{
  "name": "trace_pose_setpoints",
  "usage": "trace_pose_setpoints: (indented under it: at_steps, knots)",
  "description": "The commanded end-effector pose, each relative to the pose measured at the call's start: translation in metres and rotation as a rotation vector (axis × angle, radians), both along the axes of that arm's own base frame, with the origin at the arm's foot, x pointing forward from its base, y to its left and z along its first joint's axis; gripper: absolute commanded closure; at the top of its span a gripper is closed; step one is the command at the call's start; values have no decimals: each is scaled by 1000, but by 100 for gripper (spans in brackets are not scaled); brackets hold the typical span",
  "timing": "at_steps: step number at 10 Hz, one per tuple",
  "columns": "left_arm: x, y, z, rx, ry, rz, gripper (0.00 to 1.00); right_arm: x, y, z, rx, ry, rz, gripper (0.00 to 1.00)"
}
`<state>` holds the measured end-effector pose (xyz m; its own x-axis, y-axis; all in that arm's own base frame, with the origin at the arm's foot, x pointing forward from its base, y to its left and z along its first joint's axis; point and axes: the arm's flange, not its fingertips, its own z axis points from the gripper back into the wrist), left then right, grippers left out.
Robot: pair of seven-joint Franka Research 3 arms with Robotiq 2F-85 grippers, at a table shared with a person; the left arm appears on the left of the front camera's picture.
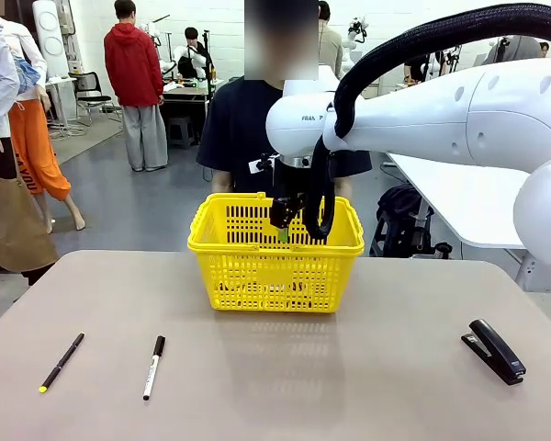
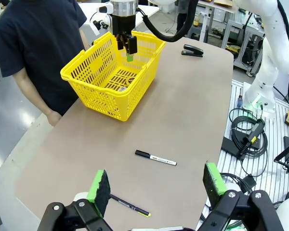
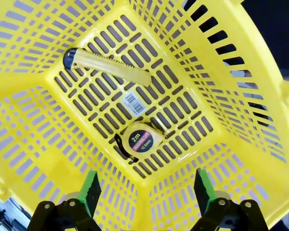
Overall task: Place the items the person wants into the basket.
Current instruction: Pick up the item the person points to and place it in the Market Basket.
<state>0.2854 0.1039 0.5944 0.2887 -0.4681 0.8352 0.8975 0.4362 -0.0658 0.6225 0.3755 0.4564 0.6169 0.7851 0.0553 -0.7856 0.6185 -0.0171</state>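
Right tool (image 3: 147,175) hung open and empty at rim height over the basket (image 1: 257,276). Tape measure (image 3: 140,140) and utility knife (image 3: 111,66) lay flat on its floor. Left tool (image 2: 156,185) was open too, above the surface (image 1: 303,395). Stapler (image 1: 493,350) sat on the surface, well right of the basket. Best move: lift straight up clear of rim and handles, then swing over and grip the stapler across its narrow sides.

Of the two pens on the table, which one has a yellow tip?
The thin black pen, farthest left; the marker beside it is white with a black cap.
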Motion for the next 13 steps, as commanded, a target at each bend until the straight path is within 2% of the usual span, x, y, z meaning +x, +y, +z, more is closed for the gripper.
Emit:
trace_pose_setpoints:
  at_steps: [1,2,3,4,5,6,7,8,9,10,13]
  knots:
    - [1,1,0,-14,-21,-14,0,-3,-1,4,-36,-15,15,0]
    - [1,1,0,-14,-21,-14,0,-13,-4,11,-39,-20,-27,0]
    - [1,1,0,-14,-21,-14,0,-44,-25,42,-33,-6,-70,0]
    - [1,1,0,-14,-21,-14,0,-94,-64,78,-32,5,-154,0]
    - [1,1,0,-14,-21,-14,0,-159,-119,107,-49,10,-304,0]
    - [1,1,0,-14,-21,-14,0,-215,-164,119,-61,24,-372,0]
    - [1,1,0,-14,-21,-14,0,-258,-206,123,-54,25,-420,0]
    - [1,1,0,-14,-21,-14,0,-288,-245,122,-37,23,-437,0]
    - [1,1,0,-14,-21,-14,0,-311,-278,111,-26,17,-415,0]
    - [1,1,0,-14,-21,-14,0,-316,-292,101,-18,18,-400,0]
    - [1,1,0,-14,-21,-14,0,-308,-301,81,-32,30,-383,0]
